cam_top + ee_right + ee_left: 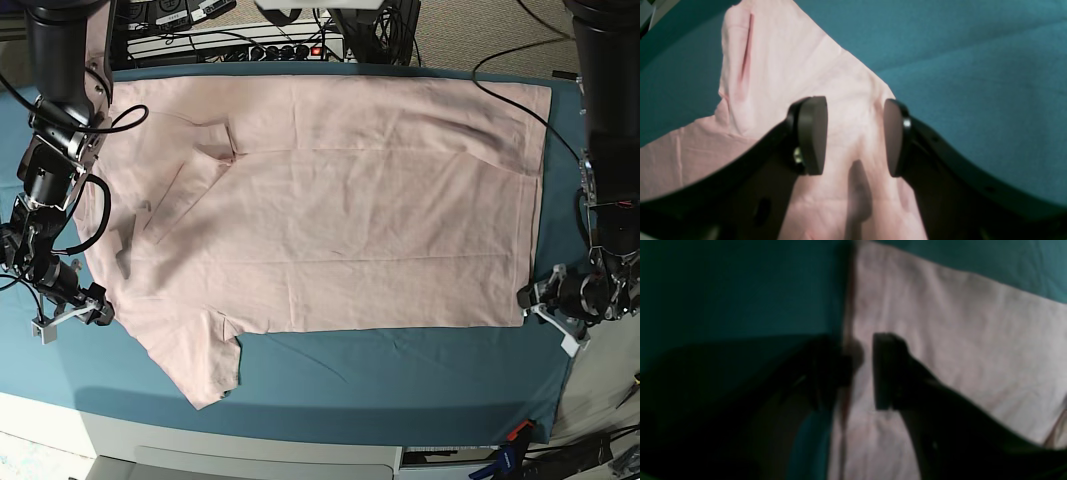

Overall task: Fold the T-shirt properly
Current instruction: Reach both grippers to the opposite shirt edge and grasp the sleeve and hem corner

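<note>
The pale pink T-shirt (330,210) lies spread flat on the teal table cloth (400,370), plain side up, with no print showing. Its hem is at the right and one sleeve (205,365) points toward the front left. My right gripper (72,318) is open at the shirt's left edge. In the right wrist view it (853,136) hovers over the pink cloth (780,66) with nothing between the pads. My left gripper (548,312) is open at the hem's front right corner. In the dark left wrist view its fingers (888,373) straddle the shirt's edge (846,323).
Black cables (510,60) and electronic boxes (240,40) run along the table's far edge. The table's white front edge (250,445) is below the cloth. Small tools (510,450) lie at the front right, off the table.
</note>
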